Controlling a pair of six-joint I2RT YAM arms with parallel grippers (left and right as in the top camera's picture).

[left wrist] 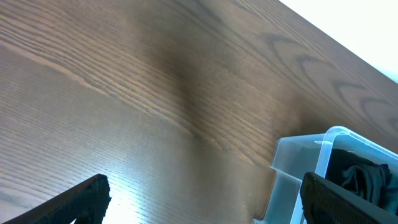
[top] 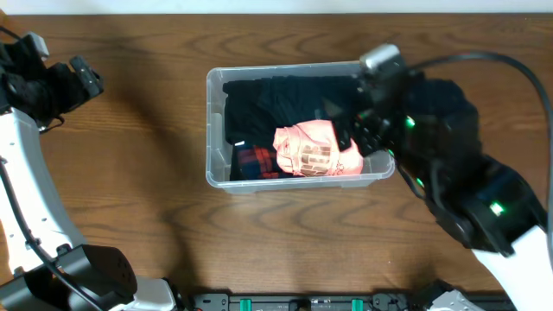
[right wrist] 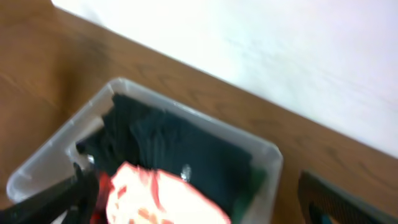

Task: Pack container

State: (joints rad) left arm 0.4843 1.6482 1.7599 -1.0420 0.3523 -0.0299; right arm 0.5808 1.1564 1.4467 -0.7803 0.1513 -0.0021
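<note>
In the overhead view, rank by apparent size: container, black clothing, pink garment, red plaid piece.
1. container
2. black clothing
3. pink garment
4. red plaid piece, partly covered, so judged by its visible part only

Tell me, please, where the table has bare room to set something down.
The widest bare table lies between the container and the left tool. Another free strip runs in front of the container, toward the near edge. Crowded: the container, full of dark clothes and a pink garment, and its right end, where the open right tool hangs over it.
</note>
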